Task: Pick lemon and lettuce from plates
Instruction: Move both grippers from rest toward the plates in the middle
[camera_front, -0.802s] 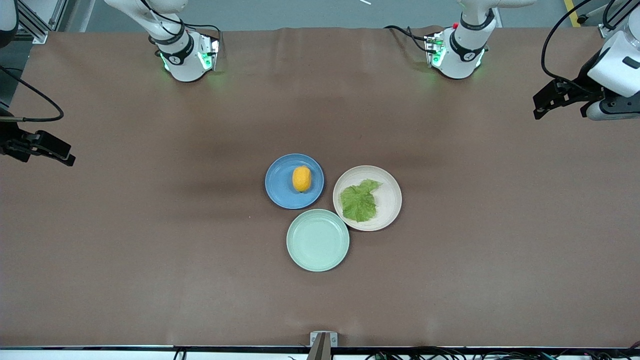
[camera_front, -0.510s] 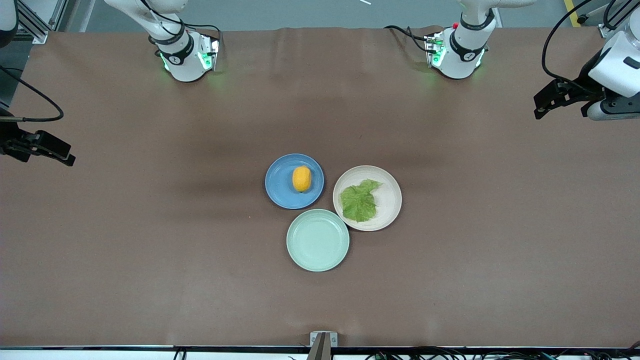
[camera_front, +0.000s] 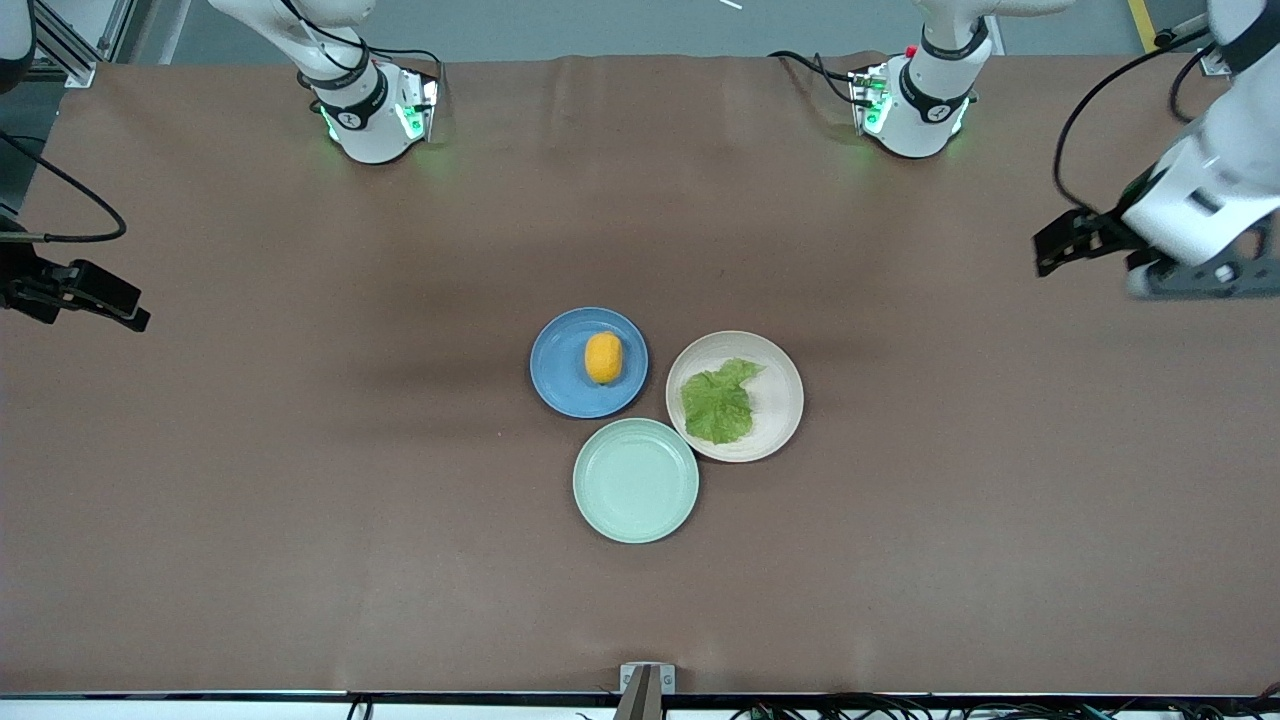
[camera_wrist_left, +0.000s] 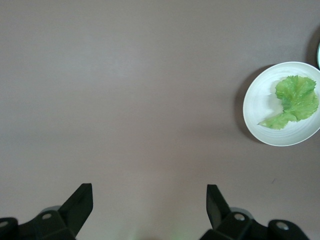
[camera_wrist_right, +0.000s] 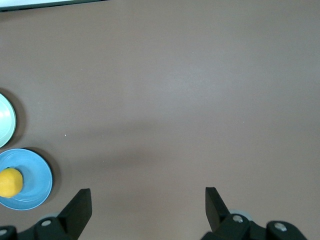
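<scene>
**Both grippers open and clear of the plates**

Landmark: the mint green plate (camera_front: 635, 481), which lies nearest the front camera of the three plates clustered mid-table.

1. The blue plate (camera_front: 589, 362) lies just beside the mint green plate, farther from the front camera and toward the right arm's end of the table. The lemon (camera_front: 603, 357) rests on it, off-centre toward the beige plate.
2. The beige plate (camera_front: 735, 396) lies just beside the mint green plate, farther from the front camera and toward the left arm's end. The lettuce (camera_front: 718, 401) lies flat on it, covering the part of the plate that faces the blue plate.
3. The left gripper (camera_front: 1190, 280) hangs over bare table at the left arm's end, well apart from the mint green plate and from the lettuce. In the left wrist view its fingers (camera_wrist_left: 76, 206) stand wide apart with nothing between them; the beige plate and lettuce (camera_wrist_left: 295, 100) appear at the edge of that view.
4. The right gripper (camera_front: 110, 305) hangs over bare table at the right arm's end, well apart from the mint green plate and from the lemon. In the right wrist view its fingers (camera_wrist_right: 77, 208) stand wide apart and hold nothing; the blue plate with the lemon (camera_wrist_right: 10, 182) shows at the edge of that view.
</scene>
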